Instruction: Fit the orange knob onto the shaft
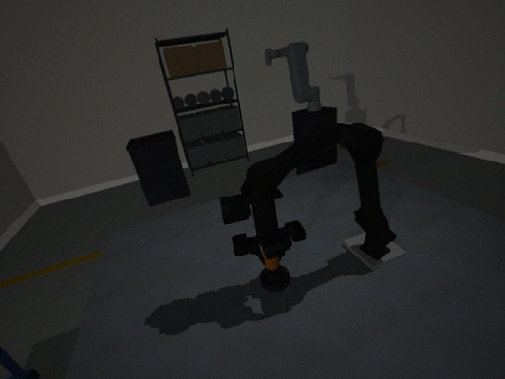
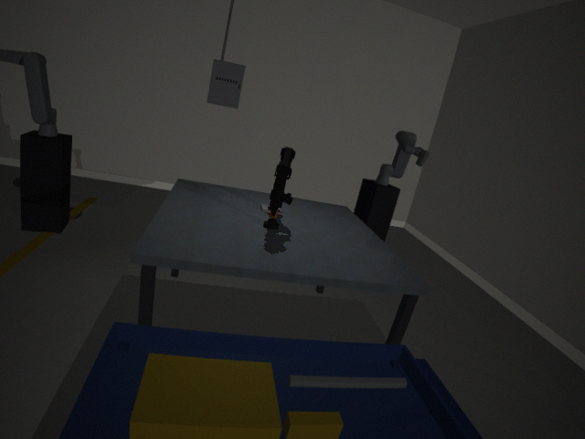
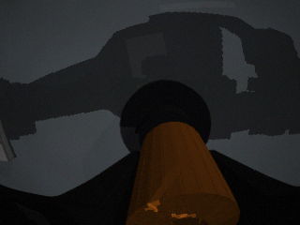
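Observation:
The orange knob point(image 1: 270, 263) point(image 2: 272, 216) point(image 3: 180, 194) is held between my gripper's point(image 1: 270, 259) point(image 3: 182, 213) dark fingers, upright and directly over the round dark pedestal point(image 1: 274, 278) point(image 2: 271, 224) point(image 3: 139, 119). In the wrist view the knob's lower end sits over the pedestal's centre and hides the shaft. In the top view the knob's bottom appears to meet the top of the pedestal; I cannot tell how far down it sits. The scene is dim.
The arm's base stands on a white plate point(image 1: 374, 252) to the right of the pedestal on the grey table point(image 2: 212, 245). A shelf rack point(image 1: 202, 100), a black cabinet point(image 1: 158, 167) and other arms stand far behind. A blue cart point(image 2: 236, 378) with yellow boxes is nearest in the exterior view.

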Available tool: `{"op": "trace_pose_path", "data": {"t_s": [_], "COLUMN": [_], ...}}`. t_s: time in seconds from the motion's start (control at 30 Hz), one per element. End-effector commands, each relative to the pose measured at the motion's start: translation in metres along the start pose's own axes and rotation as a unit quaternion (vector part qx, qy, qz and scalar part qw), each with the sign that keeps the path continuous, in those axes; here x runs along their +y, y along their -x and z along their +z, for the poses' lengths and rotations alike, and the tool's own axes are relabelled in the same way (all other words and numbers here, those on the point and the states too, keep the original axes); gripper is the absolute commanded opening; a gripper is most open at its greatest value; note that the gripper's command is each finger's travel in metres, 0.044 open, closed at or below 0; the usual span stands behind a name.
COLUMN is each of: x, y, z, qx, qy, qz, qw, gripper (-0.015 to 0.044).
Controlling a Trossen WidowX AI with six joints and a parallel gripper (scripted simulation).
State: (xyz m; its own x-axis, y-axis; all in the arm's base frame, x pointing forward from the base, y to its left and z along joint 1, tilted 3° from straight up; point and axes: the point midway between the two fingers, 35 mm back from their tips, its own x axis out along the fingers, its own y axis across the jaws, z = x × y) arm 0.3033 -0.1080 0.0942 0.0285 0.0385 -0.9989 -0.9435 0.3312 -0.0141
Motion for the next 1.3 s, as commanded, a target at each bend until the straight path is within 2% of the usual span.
{"op": "trace_pose_path", "data": {"t_s": [0.0, 0.4, 0.63, 1.27], "x": [0.0026, 0.0065, 0.0048, -0.0005], "y": [-0.0006, 0.0044, 0.0025, -0.0001], "z": [-0.0003, -0.0004, -0.0004, -0.0002], "qx": [0.0, 0.0, 0.0, 0.0], "qy": [0.003, 0.007, 0.107, 0.107], "qz": [0.001, 0.002, 0.002, 0.001], "qw": [1.0, 1.0, 0.994, 0.994], "gripper": [0.0, 0.0, 0.0, 0.0]}}
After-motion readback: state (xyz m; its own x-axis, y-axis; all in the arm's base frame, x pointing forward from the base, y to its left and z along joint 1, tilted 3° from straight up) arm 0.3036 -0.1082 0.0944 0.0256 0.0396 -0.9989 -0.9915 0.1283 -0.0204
